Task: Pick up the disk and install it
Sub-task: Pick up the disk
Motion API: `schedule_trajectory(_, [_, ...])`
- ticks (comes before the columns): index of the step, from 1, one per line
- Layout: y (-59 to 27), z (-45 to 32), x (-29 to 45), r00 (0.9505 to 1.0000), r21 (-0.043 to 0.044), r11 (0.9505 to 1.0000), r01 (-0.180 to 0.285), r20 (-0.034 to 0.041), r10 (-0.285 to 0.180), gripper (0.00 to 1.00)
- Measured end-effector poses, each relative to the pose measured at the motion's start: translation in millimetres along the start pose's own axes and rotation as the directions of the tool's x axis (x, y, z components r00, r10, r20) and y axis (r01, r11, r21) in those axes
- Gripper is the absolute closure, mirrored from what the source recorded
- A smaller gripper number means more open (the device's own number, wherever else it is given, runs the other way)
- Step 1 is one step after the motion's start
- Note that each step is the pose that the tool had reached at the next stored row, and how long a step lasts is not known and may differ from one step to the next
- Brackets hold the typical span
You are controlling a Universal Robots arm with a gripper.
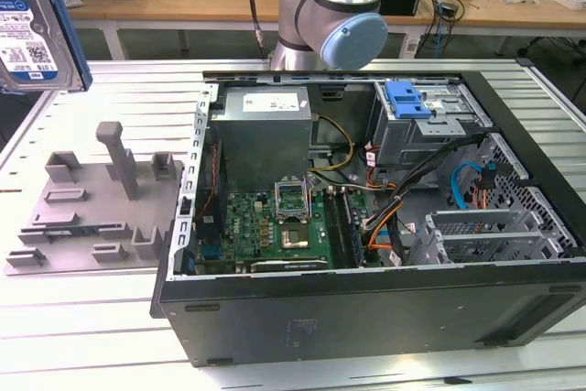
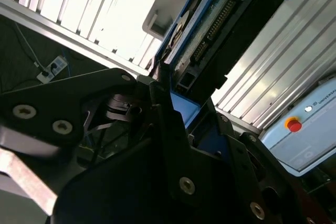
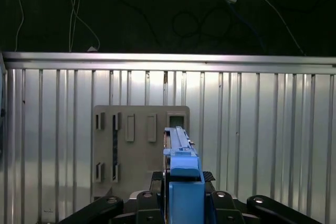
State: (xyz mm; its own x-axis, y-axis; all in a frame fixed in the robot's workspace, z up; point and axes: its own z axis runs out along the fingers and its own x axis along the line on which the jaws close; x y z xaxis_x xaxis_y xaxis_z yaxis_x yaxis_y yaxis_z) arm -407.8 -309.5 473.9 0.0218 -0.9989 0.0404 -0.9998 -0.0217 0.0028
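The disk (image 1: pixel 27 29), flat silver metal in a blue plastic frame, sits clamped edge-on in the black gripper (image 3: pixel 185 203).

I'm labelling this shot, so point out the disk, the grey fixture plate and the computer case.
the disk (image 1: pixel 27 38): exterior view, on its printed label.
the grey fixture plate (image 1: pixel 87 226): exterior view, on its flat base.
the computer case (image 1: pixel 366 318): exterior view, on its near side wall.
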Motion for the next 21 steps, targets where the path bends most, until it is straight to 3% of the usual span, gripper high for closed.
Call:
schedule_trajectory(16, [0.0,-1.8,0.4,1.0,0.0,1.0,0.0,-0.002,0.0,0.63])
schedule_trajectory(21, [-5.8,-1.7,2.2,1.0,0.0,1.0,0.0,-0.005,0.0,0.63])
